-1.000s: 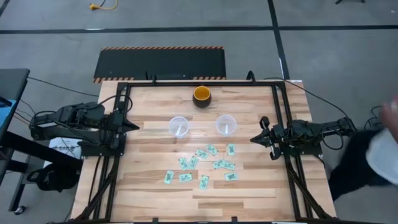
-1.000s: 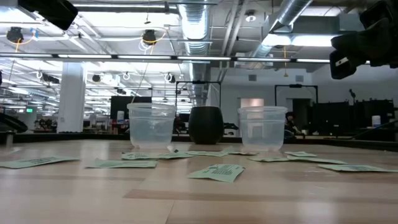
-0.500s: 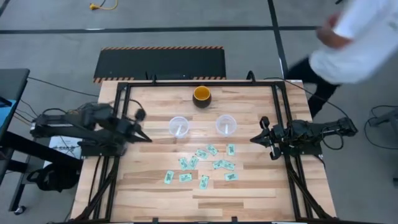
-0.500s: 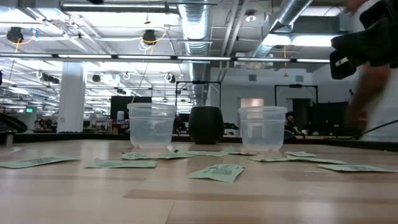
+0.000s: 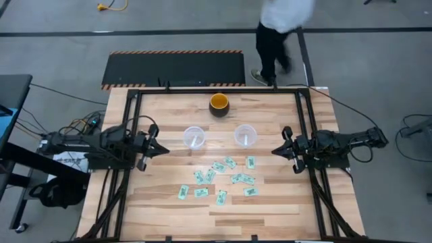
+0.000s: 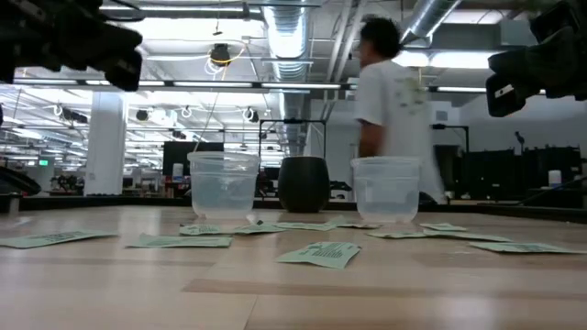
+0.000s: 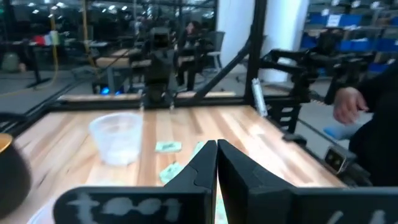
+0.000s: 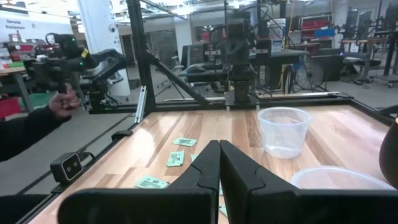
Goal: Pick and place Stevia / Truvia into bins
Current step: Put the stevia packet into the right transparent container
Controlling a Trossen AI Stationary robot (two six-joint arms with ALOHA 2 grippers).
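Several light green and white sachets (image 5: 219, 167) lie flat on the wooden table, between its middle and near edge, and show in the low view (image 6: 321, 254) and both wrist views (image 7: 167, 147) (image 8: 184, 142). Two clear cups stand upright just beyond them, the left cup (image 5: 194, 137) (image 6: 223, 186) and the right cup (image 5: 245, 136) (image 6: 386, 188). My left gripper (image 5: 162, 146) (image 7: 216, 144) hovers shut above the table, left of the left cup. My right gripper (image 5: 273, 151) (image 8: 219, 144) waits shut, right of the right cup.
A dark cup with an orange-yellow inner surface stands near the far edge, behind the clear cups. Black frame rails (image 5: 132, 128) run along both table sides. A person (image 5: 280, 27) walks past the far edge. Another person's hand (image 7: 348, 106) shows beyond the near edge.
My left gripper has moved from the left frame rail toward the table's right, in over the table toward the left cup, staying shut. A person has walked from the table's right side round to its far edge.
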